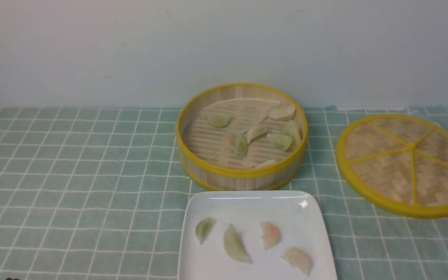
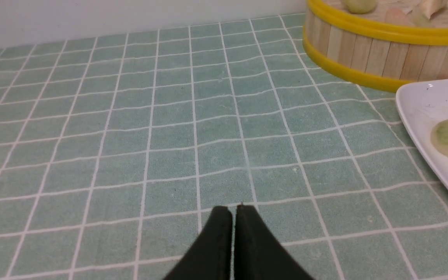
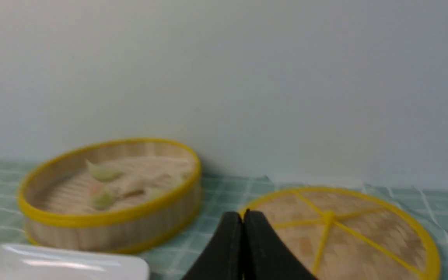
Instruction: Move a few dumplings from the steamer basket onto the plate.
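Four dumplings (image 1: 270, 234) lie on white square plate (image 1: 309, 233), more remain in bamboo steamer basket (image 1: 241, 177) just behind it. Left gripper (image 2: 233, 210) and right gripper (image 3: 242, 215) both pressed together, empty, over checked tablecloth (image 1: 72, 175).

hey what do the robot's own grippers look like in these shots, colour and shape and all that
Only the finger ends show, in the wrist views. The left gripper has two matte black fingers, wide at the base and curving to narrow, blunt tips. The right gripper looks the same: two plain black tapering fingers. No cables, markings or arm links are visible, and the front view shows neither arm.
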Tool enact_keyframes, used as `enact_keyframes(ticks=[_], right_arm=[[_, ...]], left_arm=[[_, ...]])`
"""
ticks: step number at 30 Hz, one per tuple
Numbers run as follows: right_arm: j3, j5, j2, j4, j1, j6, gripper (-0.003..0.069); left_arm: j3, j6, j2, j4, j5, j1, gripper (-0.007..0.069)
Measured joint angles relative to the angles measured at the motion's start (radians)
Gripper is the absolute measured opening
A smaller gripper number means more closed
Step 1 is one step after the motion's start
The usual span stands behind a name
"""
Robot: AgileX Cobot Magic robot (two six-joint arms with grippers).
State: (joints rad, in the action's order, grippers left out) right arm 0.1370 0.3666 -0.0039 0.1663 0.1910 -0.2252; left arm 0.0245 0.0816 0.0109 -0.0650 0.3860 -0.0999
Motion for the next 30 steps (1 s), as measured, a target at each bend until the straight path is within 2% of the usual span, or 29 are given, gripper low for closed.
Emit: enact_keyframes(ticks=[3,4,8,30], right_arm=[[-0.082,-0.009,-0.006,0.000,-0.065,0.009,-0.0014],[-0.140,-0.010,-0.007,-0.009,-0.117,0.010,-0.0014],[-0.160,0.003,-0.007,-0.020,-0.190,0.015,-0.0014],[-0.160,0.004,-0.007,-0.022,-0.203,0.020,-0.0014]], left_arm=[[0.000,0.000,0.000,0.000,0.000,0.000,-0.0006],[0.000,0.000,0.000,0.000,0.000,0.000,-0.0006],[0.000,0.000,0.000,0.000,0.000,0.000,-0.0006],[0.000,0.000,0.000,0.000,0.000,0.000,-0.0006]])
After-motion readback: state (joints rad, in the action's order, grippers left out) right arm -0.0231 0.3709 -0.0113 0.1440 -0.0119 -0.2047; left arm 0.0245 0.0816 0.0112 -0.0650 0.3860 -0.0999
